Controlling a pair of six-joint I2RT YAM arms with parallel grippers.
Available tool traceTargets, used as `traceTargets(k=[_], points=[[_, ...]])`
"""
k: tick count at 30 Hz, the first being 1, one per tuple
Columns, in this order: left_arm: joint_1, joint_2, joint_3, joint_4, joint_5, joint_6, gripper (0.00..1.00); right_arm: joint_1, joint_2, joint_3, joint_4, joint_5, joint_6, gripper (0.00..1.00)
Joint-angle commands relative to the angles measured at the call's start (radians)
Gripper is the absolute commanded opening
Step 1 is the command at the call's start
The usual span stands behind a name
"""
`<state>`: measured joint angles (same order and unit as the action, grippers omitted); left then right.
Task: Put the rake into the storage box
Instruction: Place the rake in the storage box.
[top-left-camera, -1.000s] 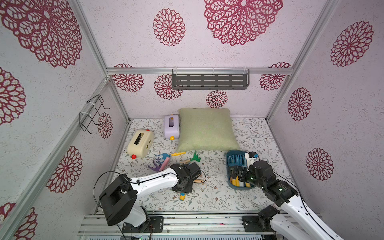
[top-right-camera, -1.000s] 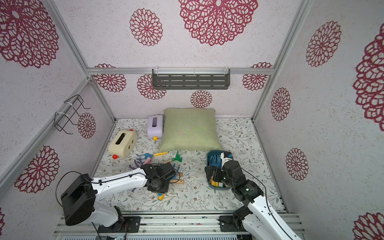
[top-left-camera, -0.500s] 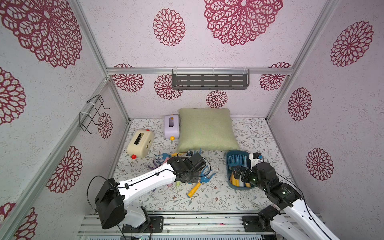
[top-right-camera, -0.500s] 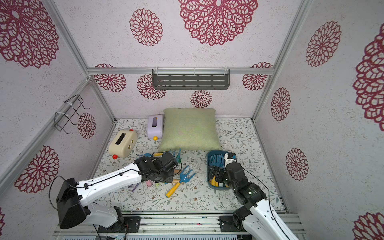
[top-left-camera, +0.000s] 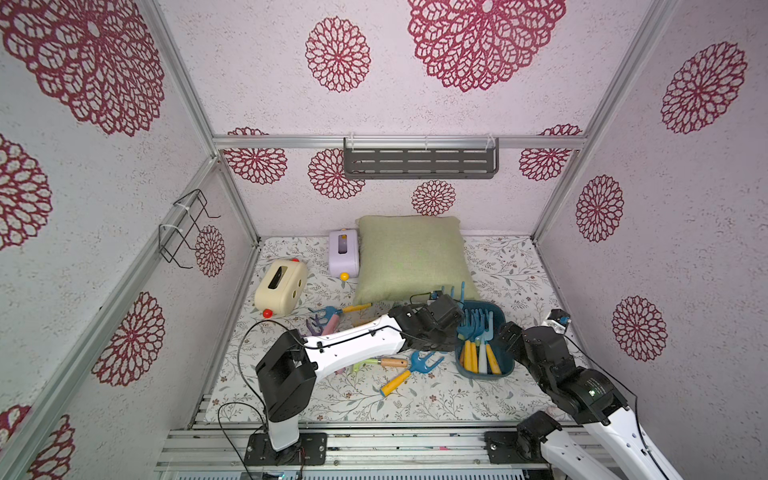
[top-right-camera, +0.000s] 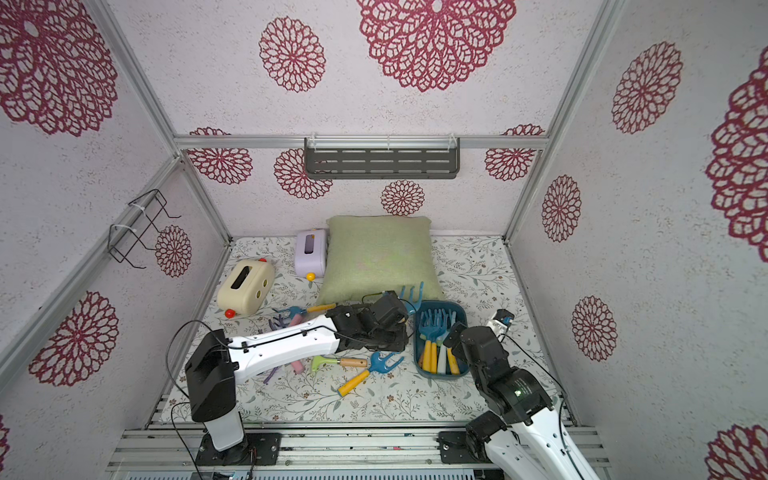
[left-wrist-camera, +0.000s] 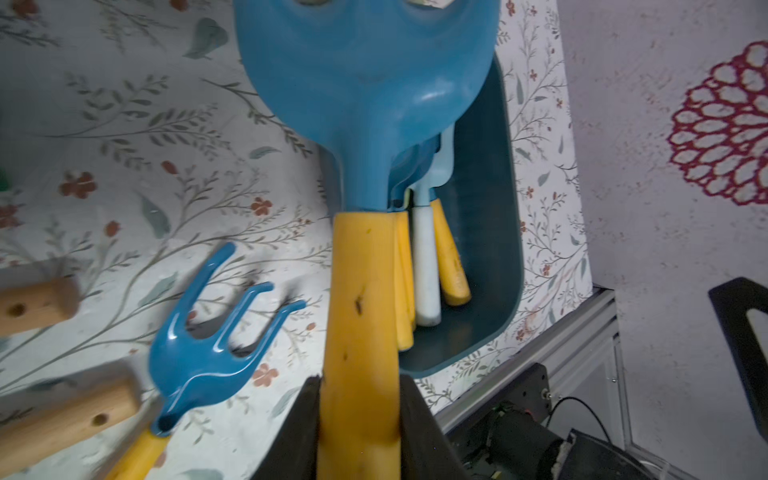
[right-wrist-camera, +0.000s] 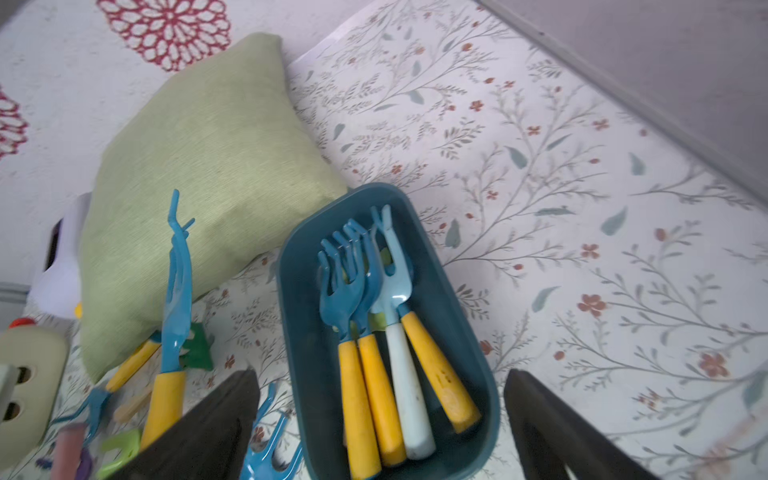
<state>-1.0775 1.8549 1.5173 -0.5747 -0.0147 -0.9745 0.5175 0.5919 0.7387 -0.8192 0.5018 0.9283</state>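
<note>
- The rake (left-wrist-camera: 365, 104) has a broad, glossy blue plastic head on a thick yellow handle flecked with dark marks.
- The left gripper (left-wrist-camera: 359, 382) is clamped narrowly on that handle, one dark finger on each side, so the rake is held off the mat (top-left-camera: 511, 266).
- The rake is not in the storage box (top-left-camera: 500, 322). It hangs just beside the box's wall on the left arm's side, with its tines pointing toward the green pillow (top-left-camera: 409, 257).
- The box is a shallow dark teal tub with rounded corners. It holds four rakes (right-wrist-camera: 374, 332) lying side by side, three with yellow handles and one pale blue with a white handle.
- The right gripper (right-wrist-camera: 381, 374) hovers at the box's right side with its fingers spread wide and nothing between them.
- Only the left wrist view shows the grip on the handle. In both top views the gripper hides the handle, and only the blue tines (top-right-camera: 411, 293) stick out over the pillow's front edge.
- The right wrist view alone shows the rake edge-on, a thin curved blade apart from the box rim.
- A loose blue three-pronged fork (top-left-camera: 419, 363) with a yellow handle lies on the mat near the box, beside a wooden-handled green tool (top-left-camera: 380, 363).
- A cream box (top-left-camera: 280, 286) and a lilac box (top-left-camera: 343, 253) stand close together, near the back left.
</note>
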Motion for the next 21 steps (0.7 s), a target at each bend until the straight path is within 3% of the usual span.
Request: traceTargets(k=[1, 7, 18, 20, 21], points=[[-0.014, 0.049, 0.052, 0.144, 0.043, -0.056, 0.15, -0.004, 0.014, 0.035, -0.109, 0.127, 0.096, 0.99], [-0.019, 0.178, 0.158, 0.17, 0.078, -0.088, 0.16, -0.005, 0.017, 0.043, -0.138, 0.142, 0.125, 0.99], [-0.04, 0.312, 0.233, 0.266, 0.176, -0.17, 0.17, -0.004, 0.012, 0.042, -0.158, 0.142, 0.144, 0.99], [-0.045, 0.315, 0.246, 0.259, 0.177, -0.164, 0.27, -0.005, 0.012, 0.043, -0.159, 0.138, 0.144, 0.99], [-0.049, 0.313, 0.252, 0.25, 0.174, -0.161, 0.41, -0.005, 0.012, 0.043, -0.159, 0.139, 0.143, 0.99]])
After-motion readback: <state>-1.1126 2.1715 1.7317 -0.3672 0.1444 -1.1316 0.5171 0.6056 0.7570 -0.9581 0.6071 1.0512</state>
